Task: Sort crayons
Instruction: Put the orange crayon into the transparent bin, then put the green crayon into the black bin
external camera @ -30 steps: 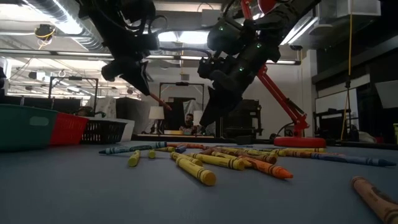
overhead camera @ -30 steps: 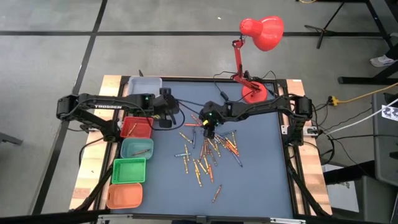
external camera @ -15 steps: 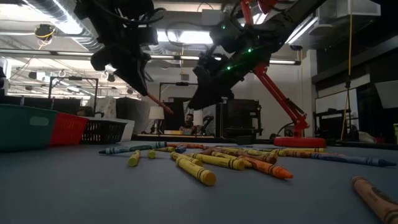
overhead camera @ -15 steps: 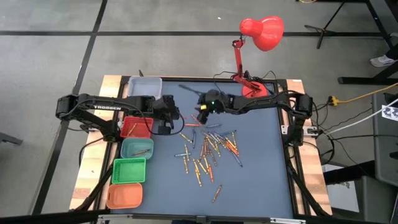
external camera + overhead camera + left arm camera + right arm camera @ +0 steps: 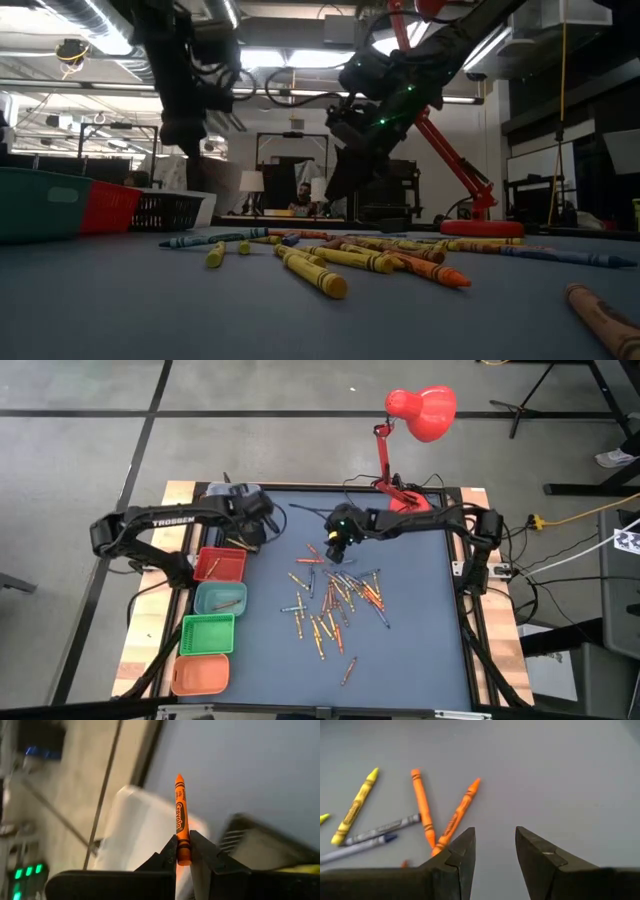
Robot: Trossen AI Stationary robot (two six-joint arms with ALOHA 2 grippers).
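- My left claw (image 5: 183, 854) is clamped on the blunt end of an orange crayon (image 5: 179, 812), which sticks out straight past my fingertips, tip forward.
- In the high view my left claw (image 5: 250, 518) hangs over the table's far left corner, above a pale grey bin (image 5: 222, 493) at the far end of the bin row.
- My right claw (image 5: 492, 852) is spread, nothing between its fingers, hovering over the far edge of the crayon pile (image 5: 335, 600) near the table's middle.
- Just ahead of it on the blue-grey table (image 5: 560, 775): two orange crayons (image 5: 422, 805) meeting in a V, the tip of one at the blunt end of the other, a yellow crayon (image 5: 355, 806) and a grey-wrapped crayon (image 5: 382, 827) beside them.
- Along the left edge: red bin (image 5: 220, 565), teal bin (image 5: 221, 598), green bin (image 5: 207, 634), orange bin (image 5: 199, 676).
- Handling call: these are light, stiff sticks in paper wrappers, probably brittle, so gentle pressure is enough.
- The wrapper should give decent friction; the bare wax tip looks slicker.
- My end grip holds, but mid-wrapper looks the steadier place, fingers across the stick.
- Risk I see: touching crayons may roll or drag a neighbour, so the outer orange one looks cleanest.
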